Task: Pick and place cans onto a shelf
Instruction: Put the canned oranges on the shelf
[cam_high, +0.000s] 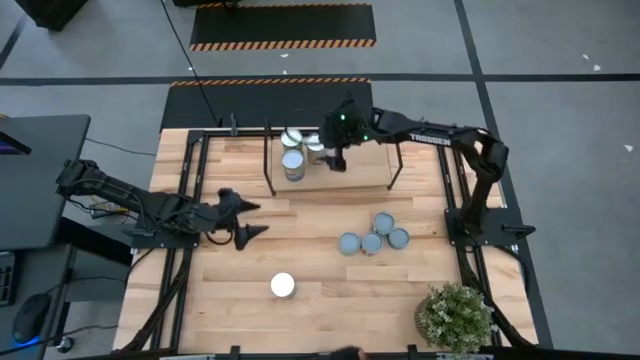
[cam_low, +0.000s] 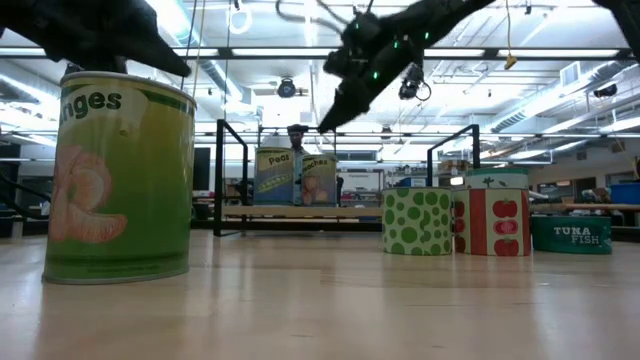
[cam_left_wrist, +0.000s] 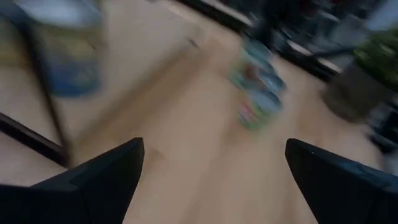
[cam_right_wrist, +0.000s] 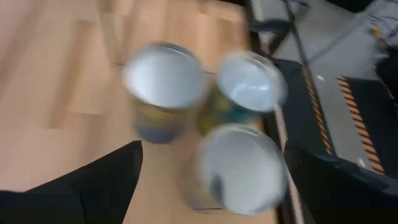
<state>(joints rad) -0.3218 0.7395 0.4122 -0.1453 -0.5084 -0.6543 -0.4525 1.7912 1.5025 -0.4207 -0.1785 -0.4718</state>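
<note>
Three cans (cam_high: 293, 165) (cam_right_wrist: 165, 81) stand upright, close together, on the left end of the shelf (cam_high: 360, 172), a light-wood board between black rods at the table's far side. My right gripper (cam_high: 336, 160) (cam_right_wrist: 212, 148) hangs open above them, tilted downward, touching none. Several blue-grey cans (cam_high: 372, 236) stand in a cluster on the table's right half; in the low view they show dotted (cam_low: 417, 222), apple (cam_low: 490, 222) and tuna (cam_low: 570, 233) labels. One white-topped can (cam_high: 283, 285) (cam_low: 120, 180) stands alone near the front edge. My left gripper (cam_high: 245, 218) (cam_left_wrist: 214, 143) waits open at the table's left.
A green potted plant (cam_high: 455, 315) stands at the front right corner. Black frame rails (cam_high: 185, 200) run along both sides of the table. Bare wood lies between the lone can and the shelf, and the shelf's right half is bare.
</note>
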